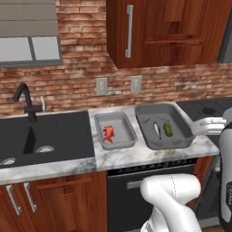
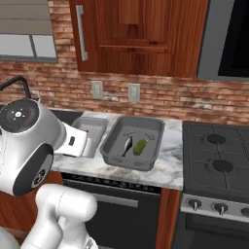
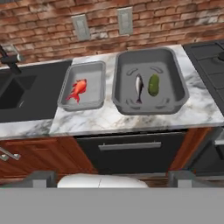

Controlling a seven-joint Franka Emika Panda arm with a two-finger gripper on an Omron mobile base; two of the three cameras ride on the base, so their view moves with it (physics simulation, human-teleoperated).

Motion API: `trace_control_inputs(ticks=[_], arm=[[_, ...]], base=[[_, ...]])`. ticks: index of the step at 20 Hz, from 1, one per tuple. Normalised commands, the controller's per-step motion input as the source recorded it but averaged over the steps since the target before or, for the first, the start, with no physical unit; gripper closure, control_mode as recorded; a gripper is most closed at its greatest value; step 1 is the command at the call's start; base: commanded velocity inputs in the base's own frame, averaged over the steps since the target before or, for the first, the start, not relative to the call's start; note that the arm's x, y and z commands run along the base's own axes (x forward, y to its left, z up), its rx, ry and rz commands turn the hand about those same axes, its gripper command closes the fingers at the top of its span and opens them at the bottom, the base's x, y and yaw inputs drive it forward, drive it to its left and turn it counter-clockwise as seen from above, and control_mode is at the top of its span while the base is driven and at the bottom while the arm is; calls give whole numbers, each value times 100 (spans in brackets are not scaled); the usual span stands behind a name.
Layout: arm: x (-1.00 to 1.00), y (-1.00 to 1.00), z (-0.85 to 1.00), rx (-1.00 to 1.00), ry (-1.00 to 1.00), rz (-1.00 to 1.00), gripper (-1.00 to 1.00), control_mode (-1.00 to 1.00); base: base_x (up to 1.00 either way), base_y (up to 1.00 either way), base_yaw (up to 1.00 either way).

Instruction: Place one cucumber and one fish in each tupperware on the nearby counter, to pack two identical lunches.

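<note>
the gripper (image 3: 111,177) sits nearest in the hand view, its two dark finger tips standing wide apart at the lower left and lower right with nothing between them, well back from the counter's front edge. past them lies the dark dishwasher front (image 3: 131,151) with its bar handle, set under the white marbled counter (image 3: 87,122). on the counter the two grey tupperware tubs stand side by side, just apart. the smaller tupperware (image 3: 94,70), nearer the black sink (image 3: 26,94), holds a red-orange fish (image 3: 78,89) lying on its floor. the larger tupperware (image 3: 168,59), nearer the black gas stovetop (image 3: 210,61), holds a slim silver-grey fish (image 3: 139,87) and a green cucumber (image 3: 153,84) lying side by side, close but seemingly not touching. in the left base view the smaller tub (image 1: 121,117) with its red fish (image 1: 108,133) is beside the sink basin (image 1: 45,133) and black faucet (image 1: 25,102), and the larger tub (image 1: 176,115) with its cucumber (image 1: 168,129) sits to its right. behind them, two wall outlets (image 3: 124,19) are set in the brick wall (image 3: 52,11).
</note>
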Motion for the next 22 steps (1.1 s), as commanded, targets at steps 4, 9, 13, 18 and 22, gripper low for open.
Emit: trace_control_inputs(ticks=[4,9,13,18,22], arm=[[0,0,0,0,0,0,-100,100],[0,0,0,0,0,0,-100,100],[0,0,0,0,0,0,-100,100],[0,0,0,0,0,0,-100,100],[0,0,0,0,0,0,-100,100]], base=[[-100,-52,0],[-53,-95,-12],[-4,-100,-16],[-39,-100,-9],[-95,-90,0]])
